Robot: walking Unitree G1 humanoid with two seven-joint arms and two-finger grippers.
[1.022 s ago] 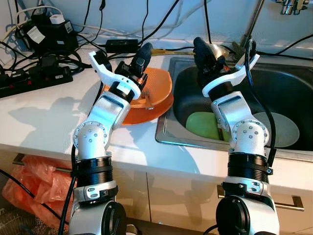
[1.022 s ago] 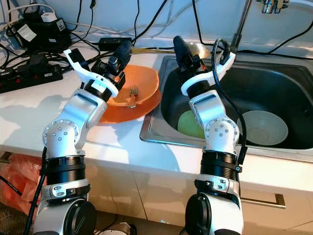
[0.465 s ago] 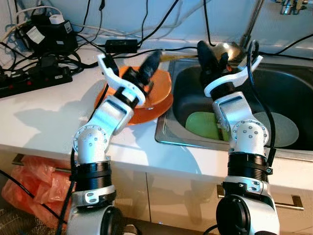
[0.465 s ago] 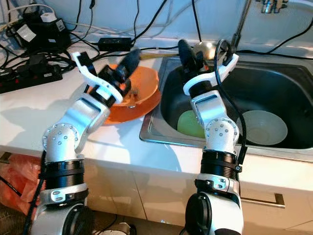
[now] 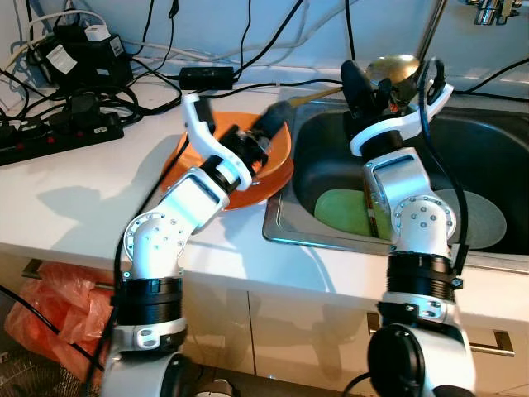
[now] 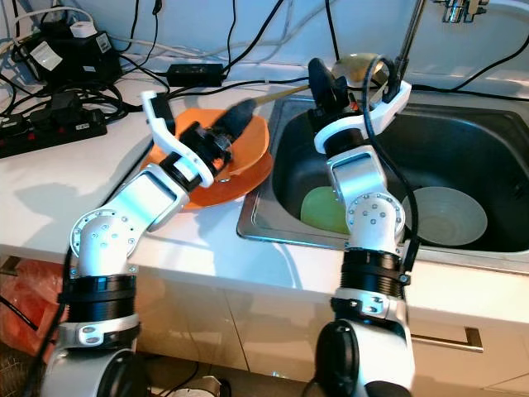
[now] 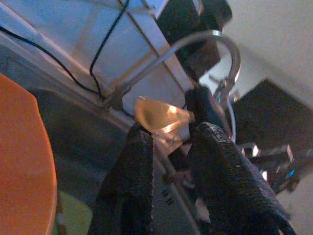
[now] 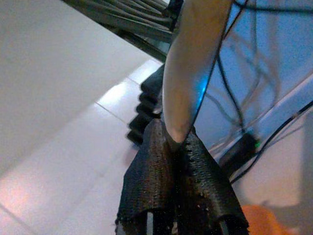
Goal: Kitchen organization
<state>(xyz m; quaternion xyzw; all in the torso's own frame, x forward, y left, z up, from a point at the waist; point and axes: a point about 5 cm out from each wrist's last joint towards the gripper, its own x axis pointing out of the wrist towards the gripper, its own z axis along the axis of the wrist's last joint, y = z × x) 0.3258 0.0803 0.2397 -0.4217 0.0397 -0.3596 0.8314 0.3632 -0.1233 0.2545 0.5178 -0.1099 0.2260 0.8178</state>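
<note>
The right gripper [image 5: 369,87] is raised above the back-left corner of the sink [image 5: 488,157], its two black fingers [image 8: 161,161] closed on a metal ladle [image 5: 388,70]; the ladle's shiny bowl sits just above the gripper, and its long handle runs out to the left over the sink's back rim towards the worktop [image 5: 74,198]. In the right wrist view the pale bowl of the ladle stands pinched between the two pads. The left gripper [image 5: 248,136] hovers over the orange plates [image 5: 277,169], which lie stacked on the worktop touching the left edge of the sink. Its fingers [image 7: 132,186] hold the end of the ladle's handle, pointing towards the sink and the ladle. A fork [image 6: 221,175] rests on the upper orange plate, partly hidden by the left arm. Down in the sink basin lie a green plate [image 5: 343,211] near the front-left corner, partly behind the right arm, and a white plate [image 6: 450,215] beside it towards the right. At the back-left corner of the worktop lies a tangle of black cables and power strips [image 5: 62,124]. An orange plastic bag [image 5: 50,318] hangs below the front edge of the worktop.
</note>
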